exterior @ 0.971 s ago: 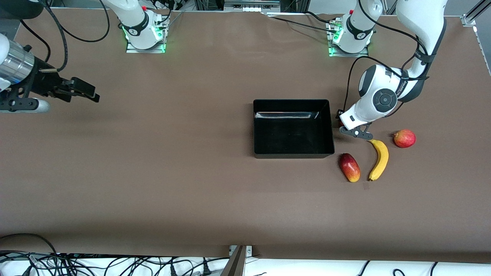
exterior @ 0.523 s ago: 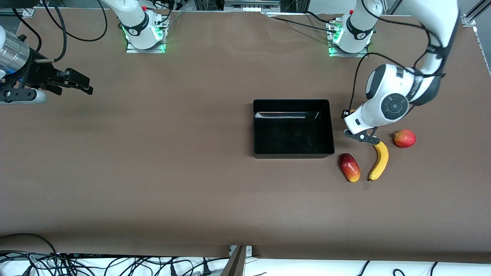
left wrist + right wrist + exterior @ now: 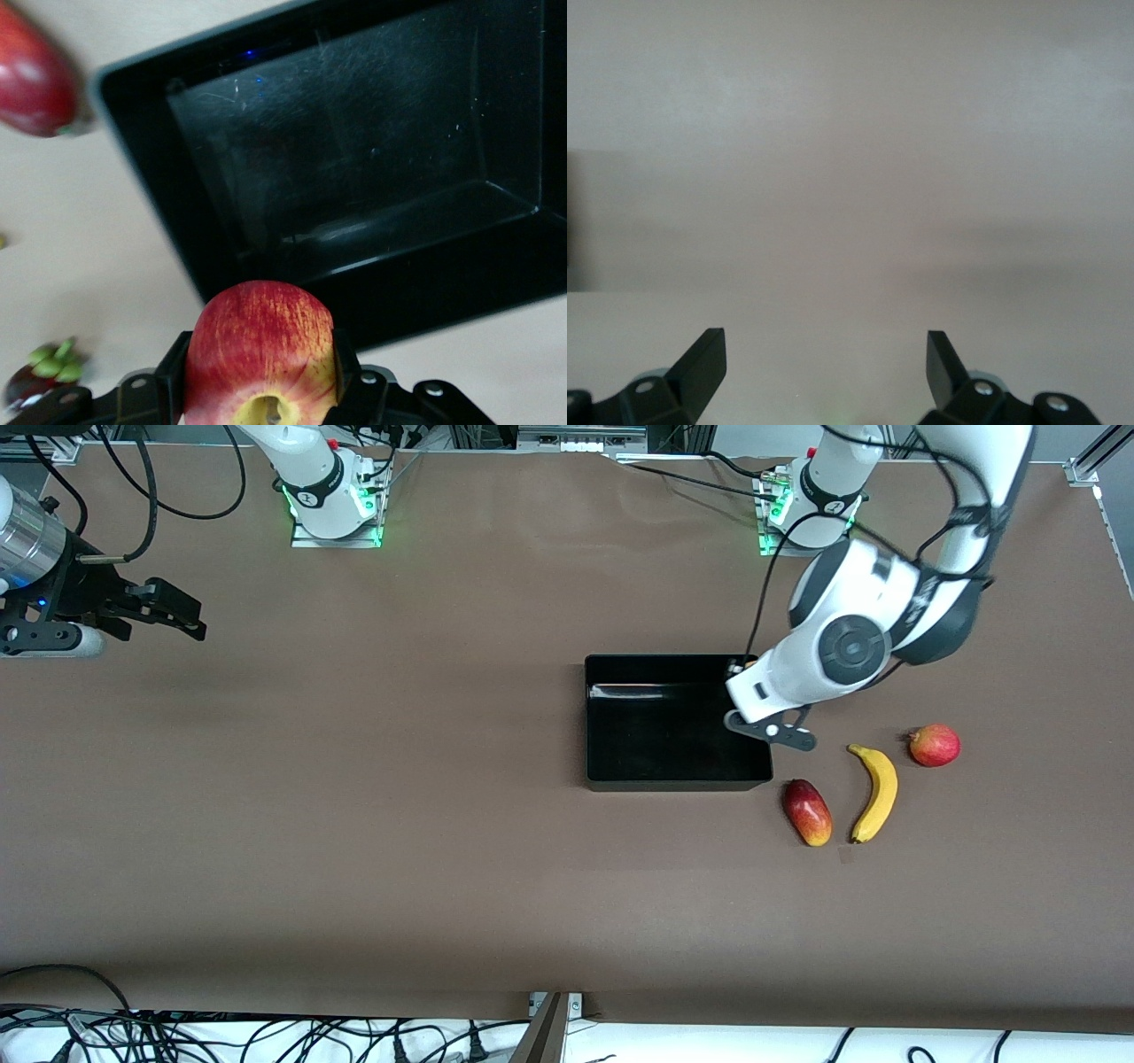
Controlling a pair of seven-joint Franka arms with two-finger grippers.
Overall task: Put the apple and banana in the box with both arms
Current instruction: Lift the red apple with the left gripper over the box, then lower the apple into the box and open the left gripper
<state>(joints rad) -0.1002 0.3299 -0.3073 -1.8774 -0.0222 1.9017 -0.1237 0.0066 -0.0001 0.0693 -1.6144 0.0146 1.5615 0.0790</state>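
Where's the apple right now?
The apple is up in the air, held in the left gripper over the box at its edge toward the left arm's end of the table.

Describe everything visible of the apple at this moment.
The apple is small, round and red with pale yellow streaks and a yellowish stem dimple facing the left wrist camera. It is clamped between the fingers of the left end effector, held in the air over the edge of the black box, touching nothing else. The front view hides it.

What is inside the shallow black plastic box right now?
Shallow glossy black plastic box: only bare floor shows. Left pincer holds the small red apple over its rim; the arm hides one corner.
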